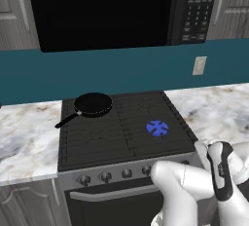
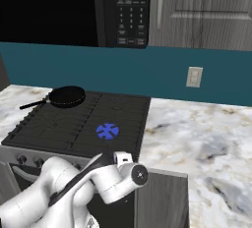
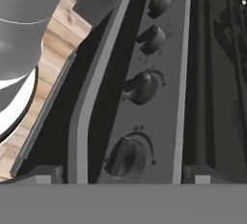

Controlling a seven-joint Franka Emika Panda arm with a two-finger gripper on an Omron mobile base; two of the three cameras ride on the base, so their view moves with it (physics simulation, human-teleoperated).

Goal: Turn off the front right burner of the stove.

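your nearest knob [image 3: 126, 156] sits at the right end of the stove [image 1: 127, 173] front panel, just ahead of the gripper, whose jaws stand wide and empty, ready to straddle it. the front right burner [image 1: 157, 128] near the cooktop's front right corner burns blue.

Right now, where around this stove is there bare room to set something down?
The marble counter right of the stove is bare. The left counter is too. The frying pan crowds the back left; the lit front right burner is unsafe.
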